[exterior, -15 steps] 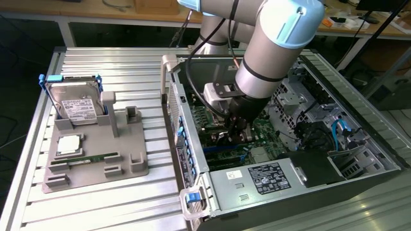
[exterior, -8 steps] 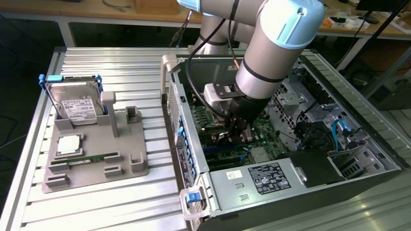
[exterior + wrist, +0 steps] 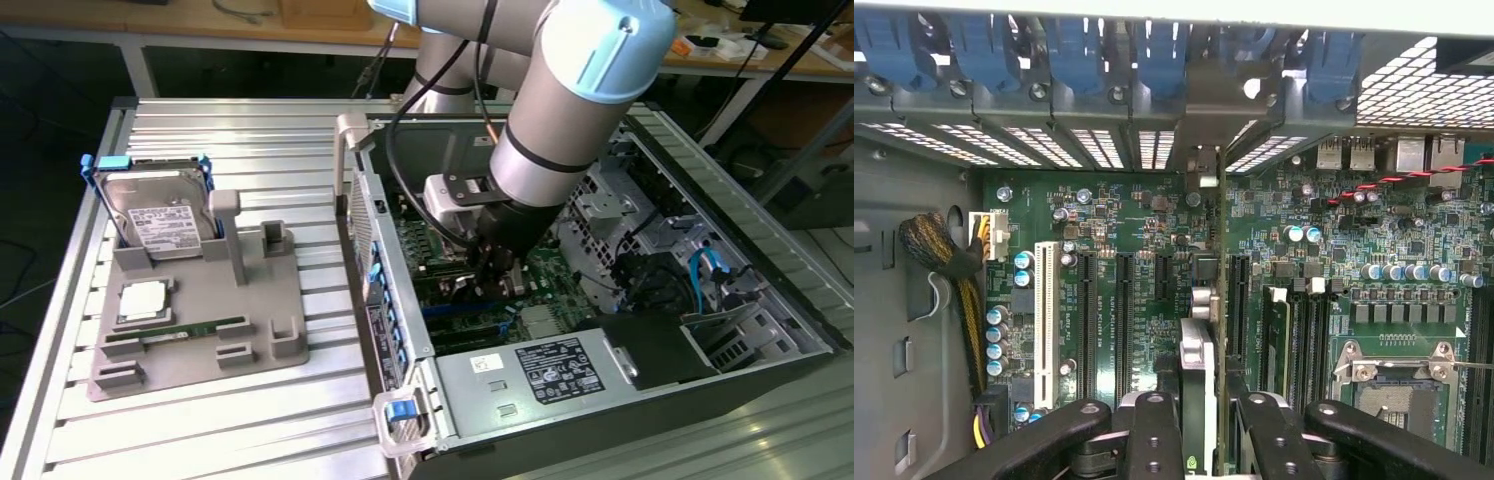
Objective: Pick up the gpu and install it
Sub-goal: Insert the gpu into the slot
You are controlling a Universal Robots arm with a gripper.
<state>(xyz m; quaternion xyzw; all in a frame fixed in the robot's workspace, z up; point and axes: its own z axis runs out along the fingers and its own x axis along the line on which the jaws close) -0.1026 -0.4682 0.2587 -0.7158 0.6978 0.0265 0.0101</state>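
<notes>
Motherboard slots (image 3: 1124, 320) flank gpu (image 3: 1197, 370) clamped edge-on between fingers (image 3: 1154, 440).

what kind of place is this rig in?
Probably a robotics lab, PC-assembly bench: open computer case on slotted aluminium table, grey fixture holding a hard drive, tool holding the gpu at the motherboard.

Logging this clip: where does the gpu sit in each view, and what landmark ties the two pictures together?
Exterior view: the gpu is the dark sliver under the claw, inside the open case.
Wrist view: the gpu stands edge-on between the claw's fingers, over the green board.
Shared landmark: the row of blue clips along the case's rear wall.
</notes>
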